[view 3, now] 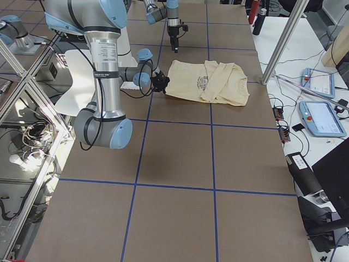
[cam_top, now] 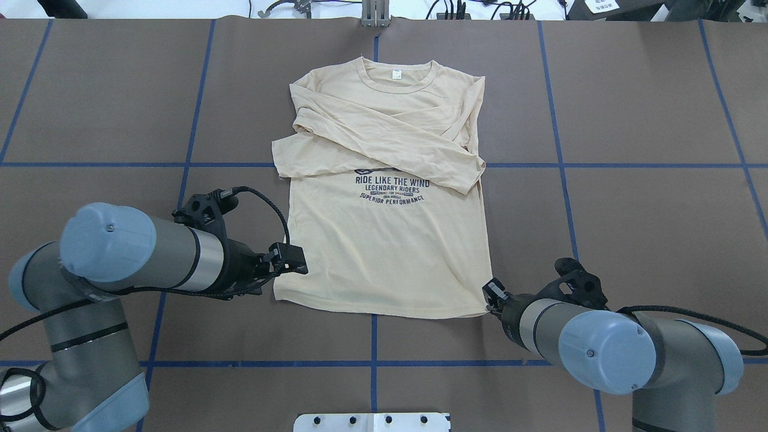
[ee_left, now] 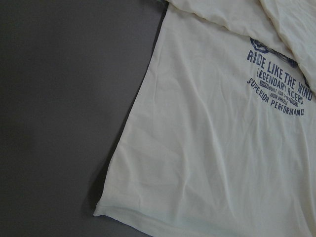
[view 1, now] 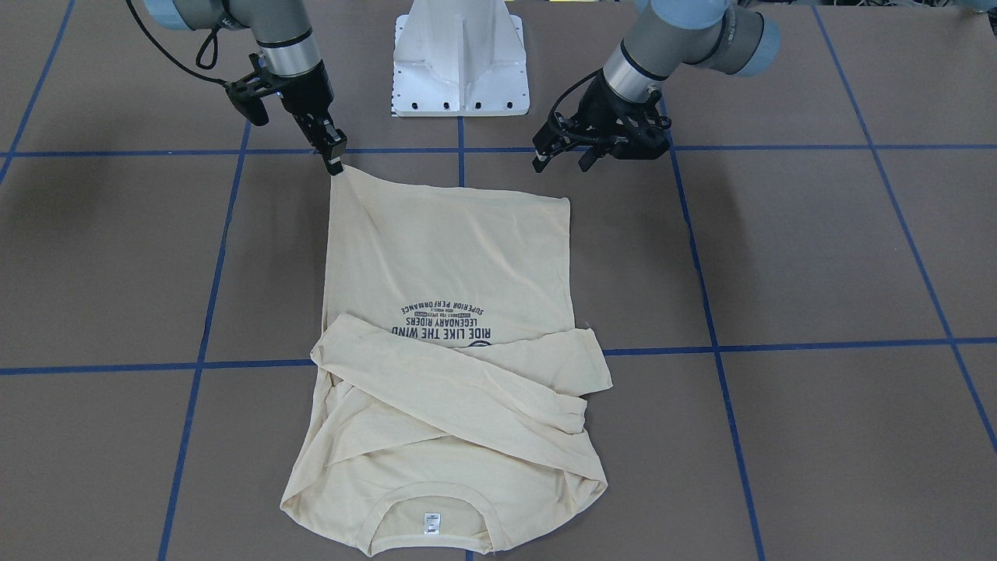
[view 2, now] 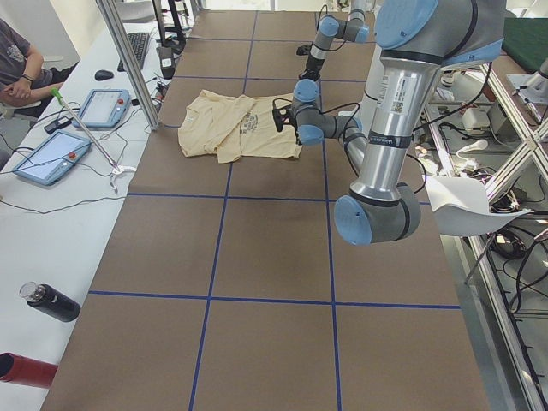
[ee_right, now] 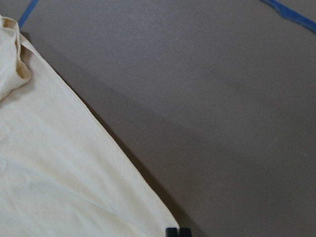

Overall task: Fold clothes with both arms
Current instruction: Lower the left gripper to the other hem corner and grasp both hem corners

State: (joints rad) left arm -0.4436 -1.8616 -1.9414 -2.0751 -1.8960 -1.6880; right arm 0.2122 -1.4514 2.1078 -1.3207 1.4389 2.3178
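The pale yellow long-sleeved T-shirt [view 1: 452,249] [cam_top: 384,252] lies flat and face up on the brown table. Both sleeves are folded across its chest, partly covering the navy print. Its collar points away from the robot. My right gripper [view 1: 336,165] [cam_top: 492,293] is shut on one hem corner, which is drawn up into a point. In the right wrist view the two fingertips [ee_right: 177,232] meet at that corner of the shirt [ee_right: 49,163]. My left gripper [view 1: 561,164] [cam_top: 297,262] hangs open beside the other hem corner, apart from the cloth. The left wrist view shows the shirt [ee_left: 222,148] and bare table.
The white pedestal base [view 1: 459,62] stands just behind the hem. Blue tape lines [cam_top: 373,336] grid the table. A seated person [view 2: 17,68], tablets [view 2: 51,154] and a bottle [view 2: 47,301] are on a side bench beyond the table's far edge.
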